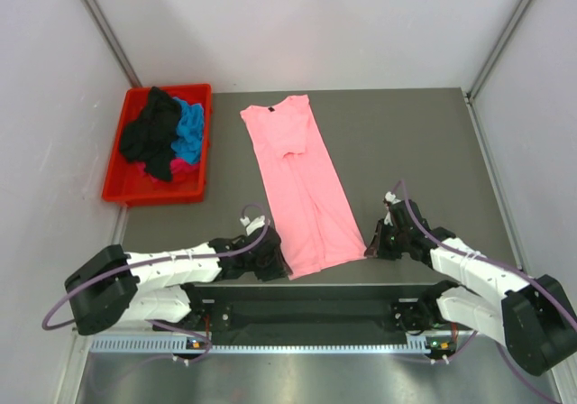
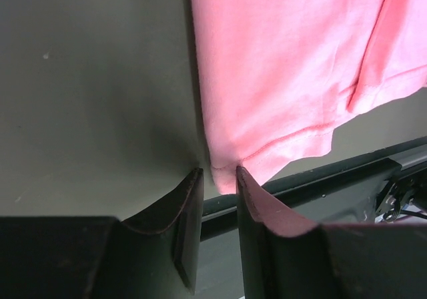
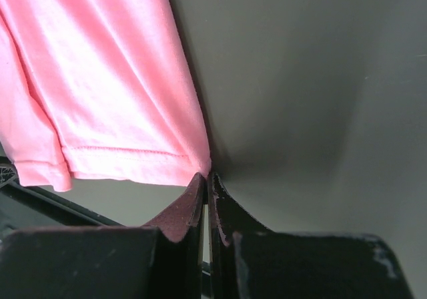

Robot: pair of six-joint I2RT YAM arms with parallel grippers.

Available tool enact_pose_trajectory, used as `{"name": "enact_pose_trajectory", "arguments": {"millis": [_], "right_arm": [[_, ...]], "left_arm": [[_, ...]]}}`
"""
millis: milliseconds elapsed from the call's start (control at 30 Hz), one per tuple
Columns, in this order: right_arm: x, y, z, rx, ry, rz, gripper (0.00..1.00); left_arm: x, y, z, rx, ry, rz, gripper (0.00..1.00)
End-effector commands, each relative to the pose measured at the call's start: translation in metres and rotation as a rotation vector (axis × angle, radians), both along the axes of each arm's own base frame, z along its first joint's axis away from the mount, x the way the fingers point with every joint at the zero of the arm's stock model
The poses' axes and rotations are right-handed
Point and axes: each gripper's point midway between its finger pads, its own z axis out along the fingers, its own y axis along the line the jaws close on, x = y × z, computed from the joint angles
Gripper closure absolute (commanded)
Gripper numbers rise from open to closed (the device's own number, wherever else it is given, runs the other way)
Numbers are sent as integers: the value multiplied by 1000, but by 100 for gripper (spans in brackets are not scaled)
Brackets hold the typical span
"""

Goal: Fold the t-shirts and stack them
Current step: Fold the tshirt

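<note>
The light pink t-shirt (image 1: 297,179) lies lengthwise on the dark table, collar at the far end and hem at the near edge. My left gripper (image 1: 281,264) is at the hem's near-left corner. In the left wrist view its jaws (image 2: 219,172) stand apart with the corner of the pink t-shirt (image 2: 293,65) between the tips. My right gripper (image 1: 371,246) is at the near-right hem corner. In the right wrist view it (image 3: 207,177) is pinched shut on the corner of the pink t-shirt (image 3: 107,92). The black (image 1: 149,133), bright blue (image 1: 189,126) and magenta (image 1: 185,168) t-shirts lie bunched in the bin.
The red plastic bin (image 1: 113,188) stands at the table's far left. The table's near edge with a black rail (image 2: 347,172) runs just below the hem. White walls enclose the table on three sides.
</note>
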Motion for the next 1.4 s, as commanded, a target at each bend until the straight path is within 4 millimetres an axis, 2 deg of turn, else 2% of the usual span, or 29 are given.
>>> {"name": "enact_pose_trajectory", "arguments": {"millis": [0, 200, 233, 333, 367, 600, 867, 1000, 1167, 1300, 1333, 1367], "right_arm": [[7, 2, 4, 10, -25, -5, 100], [8, 3, 7, 17, -31, -8, 100], [9, 4, 9, 23, -43, -8, 100], [12, 1, 9, 5, -56, -11, 99], [11, 0, 9, -4, -50, -11, 100], [16, -1, 24, -22, -85, -18, 100], [35, 17, 50, -17, -148, 29, 100], [47, 19, 58, -51, -154, 34, 100], [73, 33, 78, -45, -186, 43, 100], [99, 51, 92, -31, -208, 73, 100], [111, 58, 99, -28, -217, 75, 100], [116, 61, 103, -27, -221, 76, 100]], "left_arm": [[6, -8, 3, -11, -15, 2, 69], [6, -16, 6, -21, -16, -35, 77], [5, -16, 4, -17, -7, -35, 84], [2, -17, 2, -20, 11, -37, 93], [2, -18, 3, -26, 15, -38, 100], [-3, -28, 13, -75, 45, -49, 100], [8, -32, 28, -57, 1, -56, 100], [23, -24, 31, -66, 6, -23, 100], [47, -11, 44, -95, -15, -9, 100], [84, 5, 54, -115, -39, 43, 100], [89, 9, 55, -111, -44, 42, 100], [99, 10, 63, -122, -57, 48, 100]]}}
